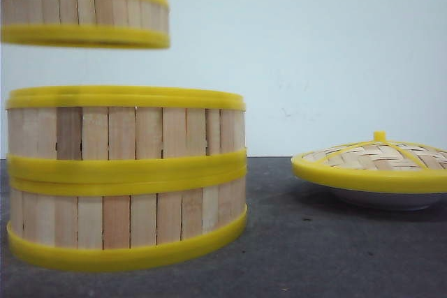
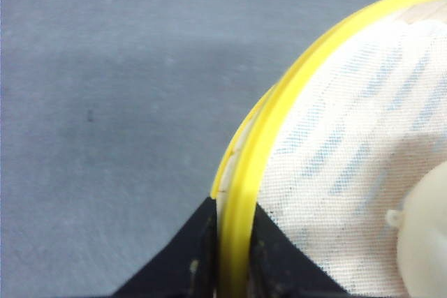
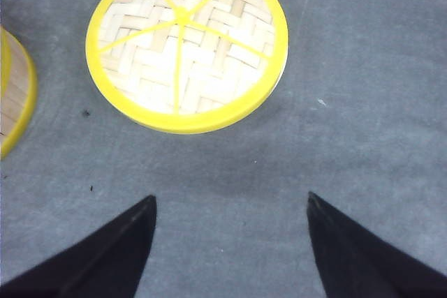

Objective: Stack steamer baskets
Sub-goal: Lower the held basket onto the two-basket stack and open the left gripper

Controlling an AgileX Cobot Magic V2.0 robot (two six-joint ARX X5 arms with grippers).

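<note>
The stack (image 1: 126, 179) of 2 baskets stands nearest the front camera, at about 8 o'clock in that view, on the grey worktop (image 1: 293, 256). One basket sits squarely on the other, their yellow rims touching in a double band around the middle. Pale upright slats form both walls.

The 3rd basket (image 1: 84, 13) hangs in the air at 10 o'clock, above the stack and clear of its top rim, with a gap of white wall between them. It looks level and sits a little to the left of the stack, its left part cut off by the frame edge.

In the left wrist view the left claw (image 2: 234, 263) is clenched on that basket's yellow rim (image 2: 258, 165), 1 dark finger on each side of the wall. A white mesh liner (image 2: 335, 172) covers the basket floor, and a pale rounded thing at the frame edge cannot be identified.

The lid (image 1: 377, 162), woven with a yellow rim and small knob, lies at 3 o'clock in the front view, well apart from the stack, resting on a white plate (image 1: 384, 199).

The right claw (image 3: 230, 242) hovers over bare worktop near the lid, released, its 2 dark fingers (image 3: 112, 249) wide apart and holding nothing.
</note>
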